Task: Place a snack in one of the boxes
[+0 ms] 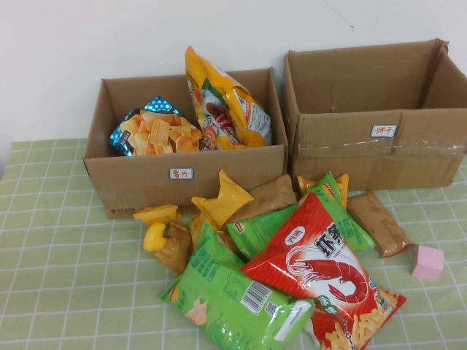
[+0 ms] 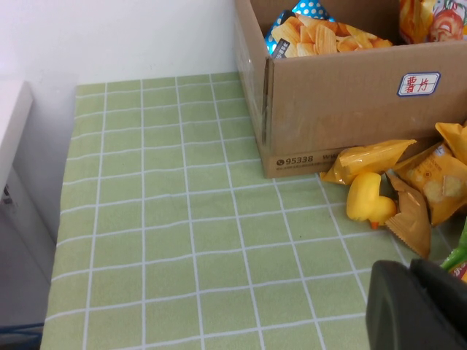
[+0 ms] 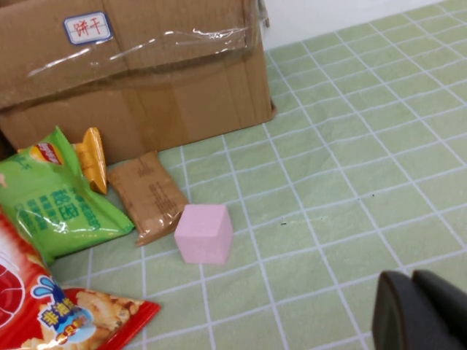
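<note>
High view: left box [image 1: 182, 175] holds chips; both grippers [image 2: 419, 306] [image 3: 423, 310] hover empty, fingers seemingly together, snack pile [image 1: 292, 270] untouched near the front edge.

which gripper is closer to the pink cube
Right. The pink cube lies a short way ahead of the right gripper; the left gripper is across the snack pile, near the yellow duck.

Two open cardboard boxes side by side at the table's back, left box [image 1: 146, 179] holding two chip bags, right box [image 1: 365, 157] taped on its front, snack pile [image 1: 292, 270] of red, green, yellow and brown packets lying before them
</note>
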